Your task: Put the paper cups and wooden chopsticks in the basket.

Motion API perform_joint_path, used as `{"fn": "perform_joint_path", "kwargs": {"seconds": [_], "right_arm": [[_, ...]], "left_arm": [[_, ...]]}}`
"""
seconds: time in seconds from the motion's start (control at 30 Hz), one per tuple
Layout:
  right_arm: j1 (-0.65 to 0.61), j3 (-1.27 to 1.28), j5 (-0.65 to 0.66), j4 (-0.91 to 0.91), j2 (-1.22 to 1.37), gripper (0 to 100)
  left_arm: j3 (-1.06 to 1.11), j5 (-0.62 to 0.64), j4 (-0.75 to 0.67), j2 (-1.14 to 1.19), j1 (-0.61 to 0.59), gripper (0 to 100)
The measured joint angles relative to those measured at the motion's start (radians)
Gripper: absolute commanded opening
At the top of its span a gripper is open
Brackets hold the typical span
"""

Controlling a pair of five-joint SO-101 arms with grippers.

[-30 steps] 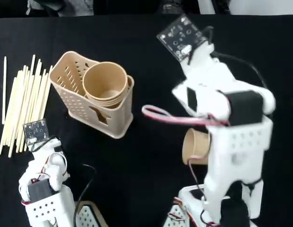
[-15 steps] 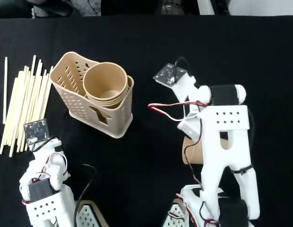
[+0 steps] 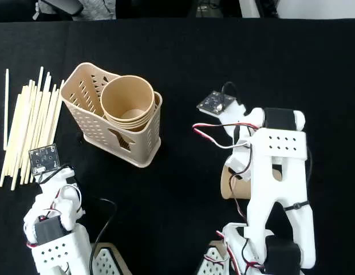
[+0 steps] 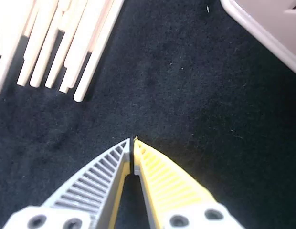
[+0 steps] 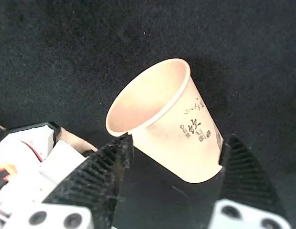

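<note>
**One cup left to collect, chopsticks untouched**

The black table [image 3: 183, 57] carries everything. The largest thing on it is the right arm [image 3: 277, 172], folded down over a spot well apart from the basket [image 3: 97, 123], on the side away from the chopsticks and nearer the arm bases. It is placed there, I judge, because the last loose paper cup [image 5: 162, 119] lies on its side at that spot. The right gripper [image 5: 176, 142] is spread wide, with one finger near the cup's rim and the other near its base. The cup lies between them but is not yet pinched.

The basket stands tilted and already holds a nested stack of cups [image 3: 127, 100], mouth up. The cup part of the job looks nearly done.

The left arm [image 3: 51, 223] sits on the basket's near side, towards the chopsticks. The left gripper [image 4: 133, 143] is pressed together and holds nothing. It rests low over bare cloth between the basket's corner and the stick ends.

The wooden chopsticks [image 3: 28, 129] lie in a loose fan just beside the basket, and none are inside it.

In the high view the right arm covers most of the loose cup. The right wrist view shows the whole cup and how the fingers straddle it. The left wrist view shows the tips meeting, which the overhead view hides.
</note>
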Motion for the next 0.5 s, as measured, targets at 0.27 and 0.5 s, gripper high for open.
{"fn": "perform_joint_path", "kwargs": {"seconds": [0.27,0.5], "right_arm": [[0.000,0.008,-0.226,-0.048,0.000,31.5],[0.000,0.104,-0.353,-0.157,0.000,31.5]], "left_arm": [[0.000,0.000,0.000,0.000,0.000,3],[0.000,0.000,0.000,0.000,0.000,3]]}}
